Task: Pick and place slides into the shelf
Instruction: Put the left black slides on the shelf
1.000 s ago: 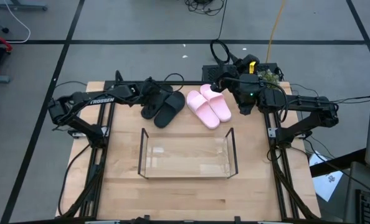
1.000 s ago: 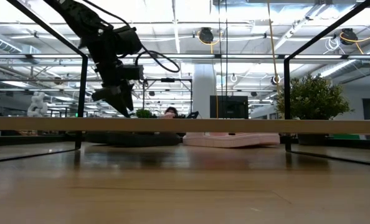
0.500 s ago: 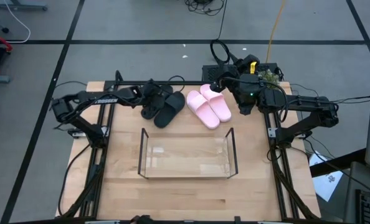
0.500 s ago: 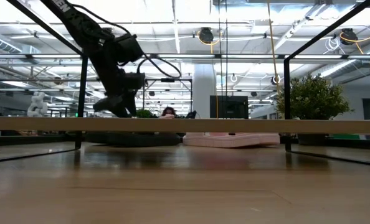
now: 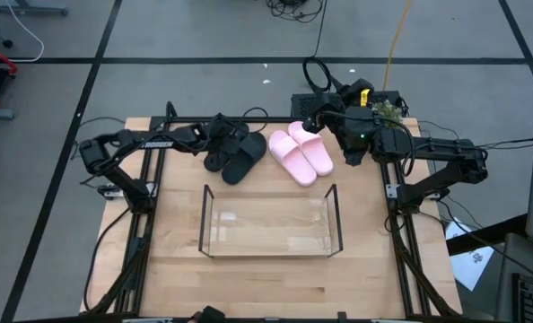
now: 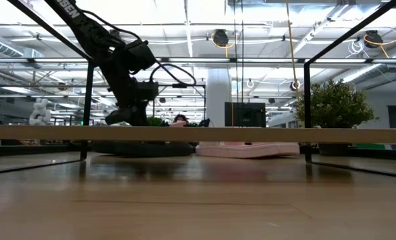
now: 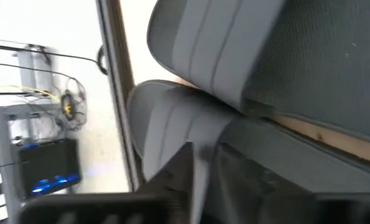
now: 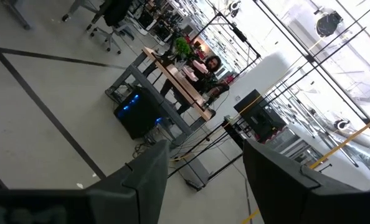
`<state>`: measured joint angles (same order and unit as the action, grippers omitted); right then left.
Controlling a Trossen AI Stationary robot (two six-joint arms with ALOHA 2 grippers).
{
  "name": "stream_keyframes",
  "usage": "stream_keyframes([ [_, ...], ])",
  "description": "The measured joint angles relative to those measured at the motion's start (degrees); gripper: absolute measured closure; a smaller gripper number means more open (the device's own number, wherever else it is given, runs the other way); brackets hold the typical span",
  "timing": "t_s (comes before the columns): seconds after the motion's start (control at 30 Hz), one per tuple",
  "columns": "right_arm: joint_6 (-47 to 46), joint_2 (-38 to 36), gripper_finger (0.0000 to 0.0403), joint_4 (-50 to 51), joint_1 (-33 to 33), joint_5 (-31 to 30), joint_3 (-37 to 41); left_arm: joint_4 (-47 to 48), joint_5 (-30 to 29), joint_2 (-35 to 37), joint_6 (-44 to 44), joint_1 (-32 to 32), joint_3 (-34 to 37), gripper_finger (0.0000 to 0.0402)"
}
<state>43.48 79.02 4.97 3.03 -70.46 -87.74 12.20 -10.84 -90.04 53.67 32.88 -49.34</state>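
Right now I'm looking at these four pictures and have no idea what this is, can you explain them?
It is a robot with two dark arms at a wooden table. One picture looks straight down, one looks level across the tabletop, and two come from cameras on the arms' wrists. On the table lie black slides, pink slides and a clear shelf with nothing in it. The left claw is down on the black slides, closing on one. The right claw, open and holding nothing, waits raised beside the pink pair, its camera facing the room.
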Motion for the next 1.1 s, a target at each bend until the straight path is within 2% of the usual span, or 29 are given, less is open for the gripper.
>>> stream_keyframes([
  [0.1, 0.0, 0.0, 0.0206, 0.0, 0.0, 0.0, 0.0, 0.4, 1.7, -0.6, -0.8, 0.6, 0.0, 0.0389],
  [0.4, -2.3, 0.0, 0.0206, 0.0, 0.0, 0.0, 0.0, 0.9, 0.2, -0.6, -2.8, 1.4, -0.1, 0.0397],
  [0.53, -2.2, 0.0, 0.0206, 0.0, 0.0, 0.0, 0.0, 0.9, -0.9, -0.6, -3.2, 1.0, -0.1, 0.0375],
  [0.77, -2.2, 0.0, 0.0206, 0.0, 0.0, 0.1, 0.0, 0.9, -10.3, -0.6, -4.5, -1.2, -0.1, 0.0332],
  [1.0, -2.1, 0.0, 0.0206, 0.0, 0.0, 0.2, 0.0, -0.3, -10.1, -0.6, -5.9, -2.3, -0.1, 0.0293],
  [1.1, -2.1, 0.0, 0.0206, 0.0, 0.0, 0.2, 0.0, -0.3, -8.0, -0.6, -6.0, -2.0, -0.1, 0.0276],
])
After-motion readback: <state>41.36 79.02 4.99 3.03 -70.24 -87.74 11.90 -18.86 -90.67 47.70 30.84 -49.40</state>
